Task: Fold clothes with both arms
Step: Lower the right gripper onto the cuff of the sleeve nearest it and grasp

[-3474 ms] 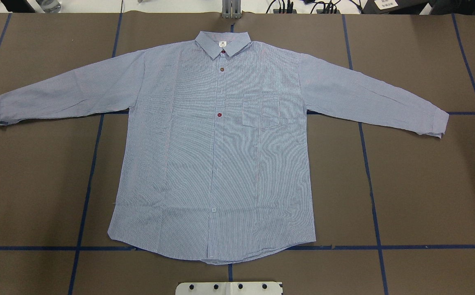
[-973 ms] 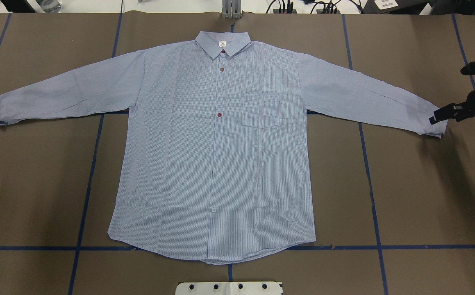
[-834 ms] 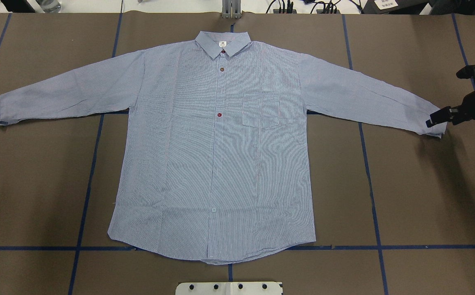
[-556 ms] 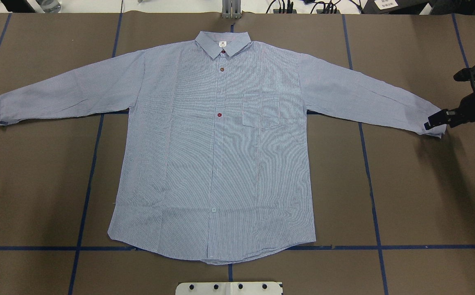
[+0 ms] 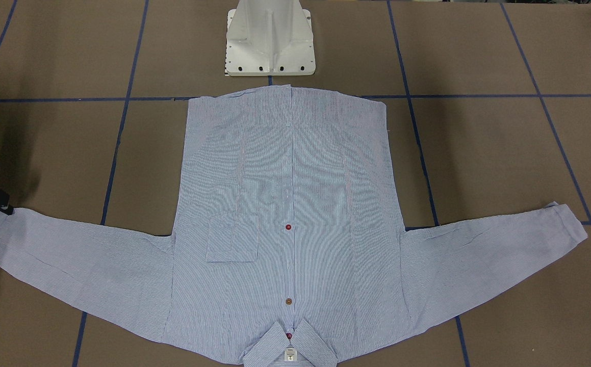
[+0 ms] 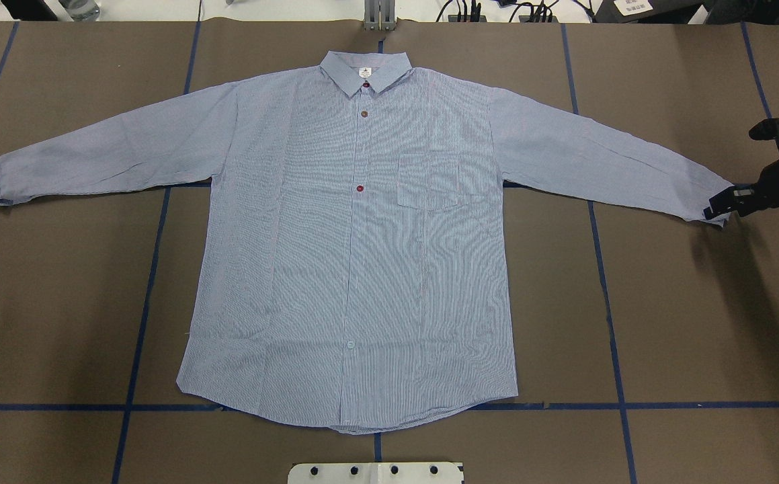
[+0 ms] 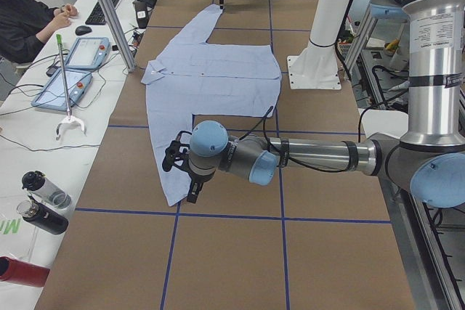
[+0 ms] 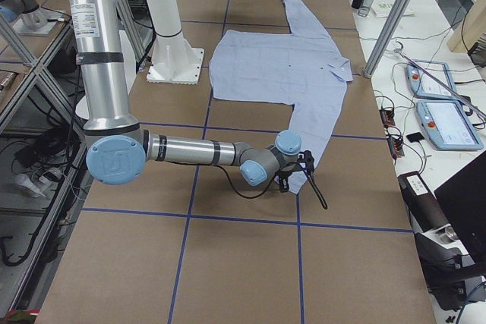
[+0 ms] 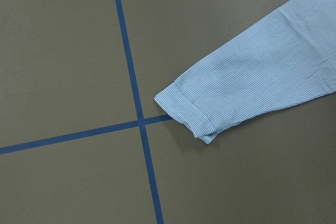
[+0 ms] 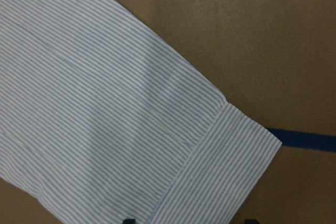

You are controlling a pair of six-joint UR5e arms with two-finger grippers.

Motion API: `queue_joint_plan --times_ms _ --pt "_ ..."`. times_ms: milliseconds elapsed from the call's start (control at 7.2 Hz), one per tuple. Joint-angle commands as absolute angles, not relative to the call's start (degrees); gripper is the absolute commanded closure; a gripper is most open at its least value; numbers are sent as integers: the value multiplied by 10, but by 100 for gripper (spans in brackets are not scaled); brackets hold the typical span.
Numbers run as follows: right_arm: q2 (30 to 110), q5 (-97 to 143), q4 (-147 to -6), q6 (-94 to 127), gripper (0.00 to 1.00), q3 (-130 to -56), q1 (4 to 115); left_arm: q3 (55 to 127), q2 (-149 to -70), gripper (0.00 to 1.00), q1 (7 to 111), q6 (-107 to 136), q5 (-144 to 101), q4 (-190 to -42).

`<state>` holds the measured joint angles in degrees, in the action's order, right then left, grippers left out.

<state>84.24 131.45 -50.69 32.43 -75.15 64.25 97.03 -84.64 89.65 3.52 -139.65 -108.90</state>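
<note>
The light blue striped shirt point(image 6: 362, 235) lies flat and face up on the brown table, collar point(image 6: 365, 70) at the far edge and both sleeves spread out. My right gripper point(image 6: 715, 207) is at the right sleeve's cuff point(image 6: 712, 198). In the right wrist view its two dark fingertips point(image 10: 128, 220) stand apart at the bottom edge, over the cuff point(image 10: 226, 171), so it is open. It also shows in the front view point(image 5: 2, 206). My left gripper point(image 7: 190, 186) shows only in the exterior left view, next to the left cuff point(image 7: 174, 194). I cannot tell its state. The left wrist view shows that cuff point(image 9: 189, 111).
The white pedestal base point(image 5: 270, 41) stands at the near table edge behind the shirt's hem. Blue tape lines point(image 6: 140, 323) cross the brown cover. A side table with tablets point(image 7: 73, 70) and bottles point(image 7: 40, 201) and a seated person point(image 7: 25, 19) run along the far side.
My right gripper has come in from the right edge and reached the right sleeve's cuff. In the last half second it has shifted slightly right and nearer. The shirt has not moved.
</note>
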Motion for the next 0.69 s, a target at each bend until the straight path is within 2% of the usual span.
queue_joint_plan --times_ms 0,556 --pt "845 1311 -508 324 29 -751 642 971 -846 1 897 35 -1397 -1089" --pt "838 1310 -512 324 30 -751 634 983 -846 1 897 35 -1397 -1088"
